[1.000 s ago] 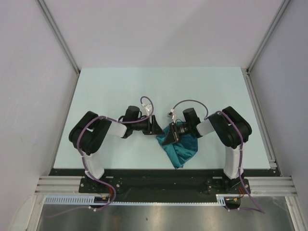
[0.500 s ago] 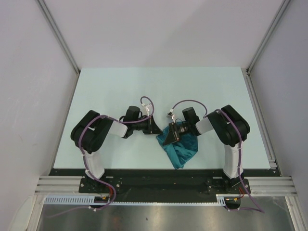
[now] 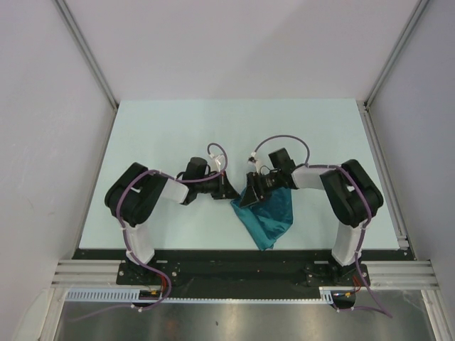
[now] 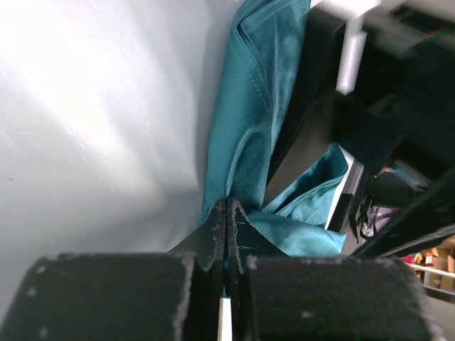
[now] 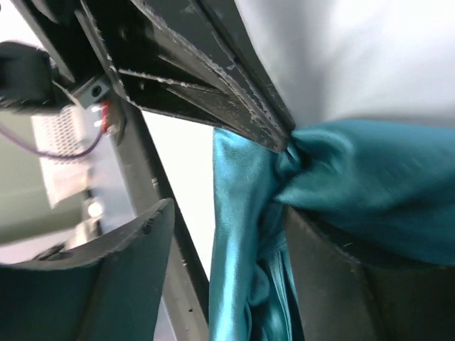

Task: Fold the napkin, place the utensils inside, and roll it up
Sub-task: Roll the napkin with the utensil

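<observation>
The teal napkin [image 3: 268,217] lies bunched on the table near the front edge, between the two arms. My left gripper [image 3: 232,190] is shut on its upper left corner; in the left wrist view the jaws [image 4: 227,204] meet on a fold of the napkin [image 4: 249,114]. My right gripper [image 3: 251,192] stands open just right of it. In the right wrist view its fingers [image 5: 135,263] straddle a hanging fold of the napkin [image 5: 238,270] without pinching it, with the left gripper's fingers [image 5: 213,78] above. The utensils are out of view.
The pale blue table [image 3: 178,135] ends at a black rail [image 3: 234,254] close to the napkin's lower tip. Grey walls and metal posts [image 3: 85,50] bound the sides. Purple cables [image 3: 213,150] loop over both wrists.
My left gripper has closed on the napkin's corner. My right gripper has opened, letting the cloth go, and its wrist has shifted slightly up and left.
</observation>
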